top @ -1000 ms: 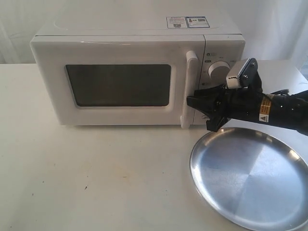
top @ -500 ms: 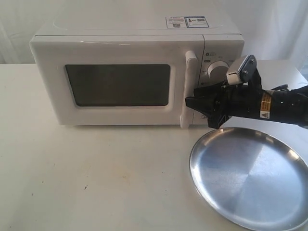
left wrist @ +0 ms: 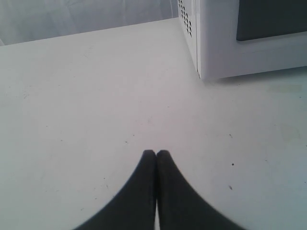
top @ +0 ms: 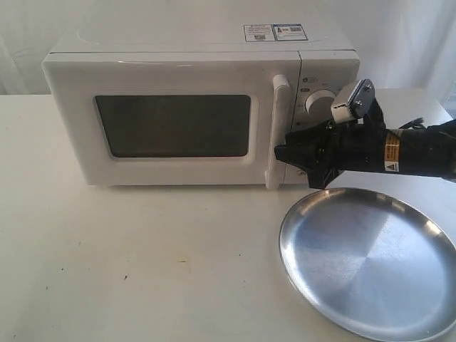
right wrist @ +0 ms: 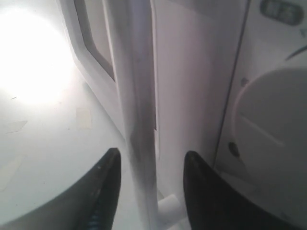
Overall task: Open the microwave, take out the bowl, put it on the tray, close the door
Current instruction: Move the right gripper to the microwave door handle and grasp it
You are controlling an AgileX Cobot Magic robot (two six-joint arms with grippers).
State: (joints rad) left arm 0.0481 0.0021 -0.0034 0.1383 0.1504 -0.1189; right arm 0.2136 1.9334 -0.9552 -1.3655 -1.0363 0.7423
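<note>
Now right end effector [right wrist: 152, 154] gapes astride the door handle [right wrist: 136, 96], tray [top: 285, 229] rim just beside

Soft, even brightness fills the exterior view, with a faint shadow under the microwave [top: 71, 78] and a pale sheen across the tray [top: 370, 267]; the right wrist view is hazy, the door handle [right wrist: 139, 110] blurred beside a blown-out glare patch; the left wrist view looks cool and dimmer, the left gripper [left wrist: 156, 154] soft-edged.

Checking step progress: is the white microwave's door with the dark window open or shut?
Shut: the door lies flush with the knob panel, no interior showing; the right gripper straddles its handle.
</note>
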